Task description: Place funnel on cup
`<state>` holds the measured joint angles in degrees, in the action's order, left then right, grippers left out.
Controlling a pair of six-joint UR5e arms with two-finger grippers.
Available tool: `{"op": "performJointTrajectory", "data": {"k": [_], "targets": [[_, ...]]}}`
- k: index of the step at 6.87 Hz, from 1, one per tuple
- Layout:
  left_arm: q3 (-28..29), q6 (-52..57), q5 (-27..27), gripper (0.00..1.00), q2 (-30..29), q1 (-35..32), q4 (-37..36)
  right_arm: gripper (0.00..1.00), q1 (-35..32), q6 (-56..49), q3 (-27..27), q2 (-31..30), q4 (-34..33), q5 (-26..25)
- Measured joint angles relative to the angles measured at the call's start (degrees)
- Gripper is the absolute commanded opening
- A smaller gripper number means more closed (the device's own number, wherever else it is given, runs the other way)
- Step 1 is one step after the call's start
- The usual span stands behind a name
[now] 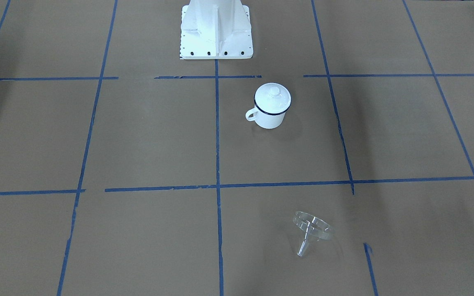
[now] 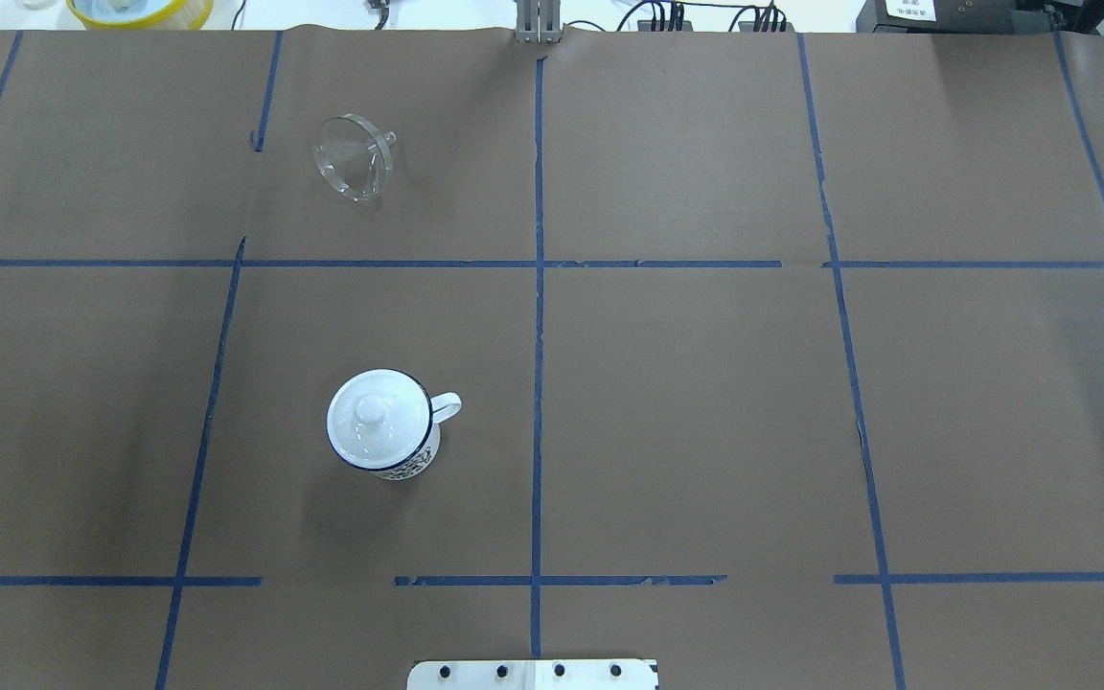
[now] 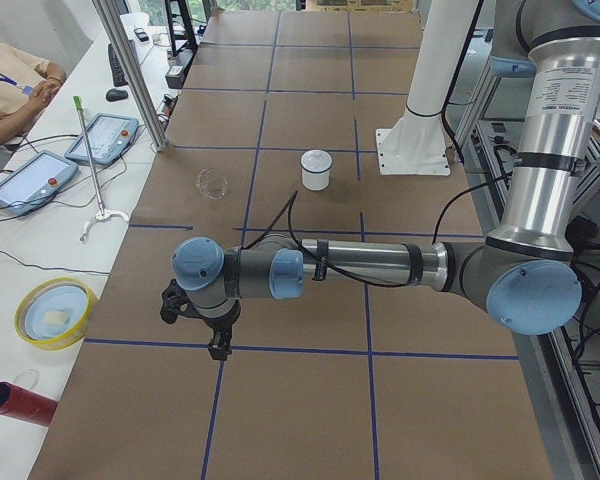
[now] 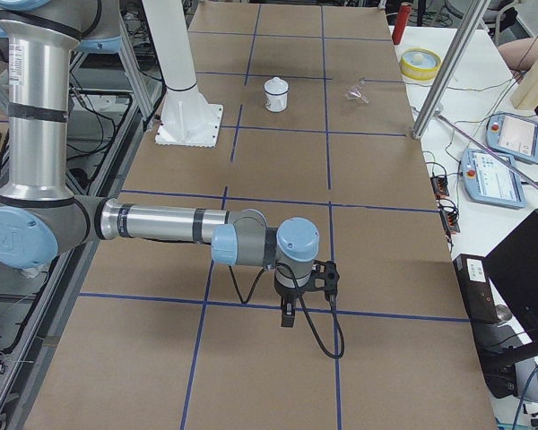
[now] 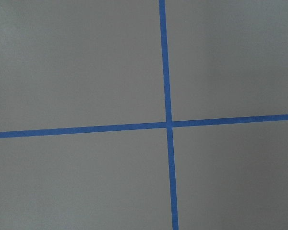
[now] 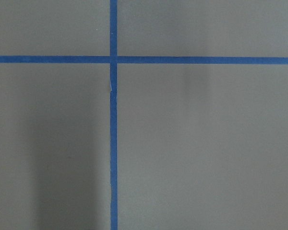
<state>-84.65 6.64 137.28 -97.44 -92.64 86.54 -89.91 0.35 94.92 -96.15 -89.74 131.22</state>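
The cup point(image 2: 399, 458) is a white enamel mug with a dark blue rim, standing upright on the brown paper on the left arm's side, with a white knobbed lid point(image 2: 375, 412) resting on it. It also shows in the front view point(image 1: 270, 117). The clear funnel point(image 2: 356, 158) lies on its side further out from the cup, also seen in the front view point(image 1: 311, 230). My left gripper point(image 3: 218, 345) shows only in the exterior left view, far from both; I cannot tell its state. My right gripper point(image 4: 289, 318) shows only in the exterior right view; I cannot tell its state. Both wrist views show only paper and blue tape.
The white robot base point(image 1: 216, 28) stands at the table's robot side. A yellow bowl point(image 3: 55, 312), a red cylinder point(image 3: 20, 403), teach pendants point(image 3: 30, 180) and a metal pole point(image 3: 130, 70) line the operators' side. A person point(image 3: 10, 85) sits there.
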Motion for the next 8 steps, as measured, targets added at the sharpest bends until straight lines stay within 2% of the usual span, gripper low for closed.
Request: {"op": "performJointTrajectory", "data": {"k": [6,8], "targets": [[-0.53,-0.03,-0.39,1.00,0.79,0.00,0.34,1.00,0.00,0.00,0.00,0.00,0.00,0.00],[-1.34,-1.41,-0.35,1.00,1.11,0.24,4.47,1.00,0.00,0.00,-0.02,0.00,0.00,0.00]]}}
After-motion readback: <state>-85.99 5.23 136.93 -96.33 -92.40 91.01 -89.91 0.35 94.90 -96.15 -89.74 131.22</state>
